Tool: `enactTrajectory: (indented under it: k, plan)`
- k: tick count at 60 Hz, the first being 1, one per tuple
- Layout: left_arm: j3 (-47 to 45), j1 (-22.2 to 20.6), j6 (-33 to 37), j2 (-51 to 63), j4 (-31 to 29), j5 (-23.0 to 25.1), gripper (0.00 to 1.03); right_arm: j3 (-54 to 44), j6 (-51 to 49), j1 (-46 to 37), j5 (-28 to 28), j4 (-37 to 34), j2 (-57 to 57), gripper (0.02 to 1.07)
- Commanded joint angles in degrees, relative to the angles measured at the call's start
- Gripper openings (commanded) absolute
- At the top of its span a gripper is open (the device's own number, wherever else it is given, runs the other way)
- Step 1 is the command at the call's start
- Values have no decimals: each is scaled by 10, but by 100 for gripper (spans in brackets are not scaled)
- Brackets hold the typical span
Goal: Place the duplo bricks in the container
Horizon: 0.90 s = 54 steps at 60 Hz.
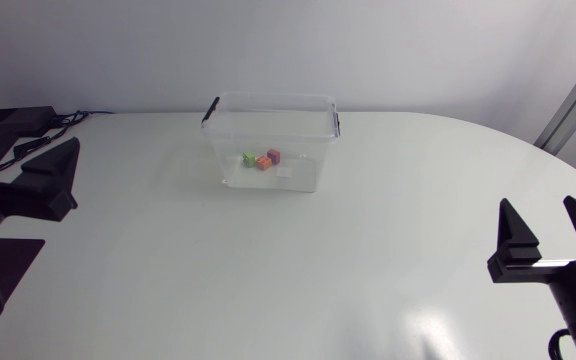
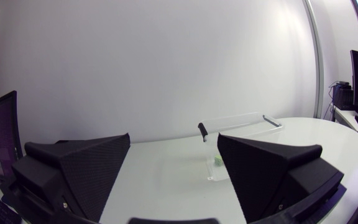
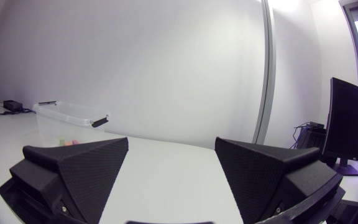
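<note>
1. We are holding our left gripper [image 2: 174, 142] at the left side of the white tabletop [image 1: 318, 270]. Its fingers are standing wide apart, with nothing between them.
2. We are holding our right gripper [image 1: 539, 212] at the near right edge of the tabletop. Its fingers are also spread apart and gripping nothing.
3. The container [image 1: 271, 140], a clear plastic box with a black latch at each end, is sitting upright and lidless toward the far middle of the tabletop, well apart from both grippers.
4. Three duplo bricks are lying on the container's floor, close together: a green brick [image 1: 249, 158], an orange brick [image 1: 264, 163] just beside it, and a magenta brick [image 1: 273, 155] touching the orange one (as far as the head view is letting us judge).
5. From the left wrist view we are seeing the container ahead of the fingers, partly hidden behind one of them, with the green brick showing through its wall.
6. From the right wrist view we are seeing the container far ahead and off to one side, beyond the fingers.
</note>
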Motion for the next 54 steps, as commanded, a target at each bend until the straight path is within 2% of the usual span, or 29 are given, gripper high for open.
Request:
enactTrajectory:
  k: [1,26,31,42,54]
  plan:
    - [-32,10,-20,-26,-1,6,98,-16,20,-4,-3,-2,-3,103]
    - [-174,51,-52,-166,-6,34,96,-30,58,-13,-38,-28,-1,103]
    - [-198,58,-57,-190,-7,39,92,-33,64,-14,-44,-32,-1,103]
    - [-255,75,-70,-247,-9,50,92,-38,80,-18,-58,-43,0,103]
    - [-255,75,-70,-247,-9,50,94,-38,80,-18,-58,-43,0,103]
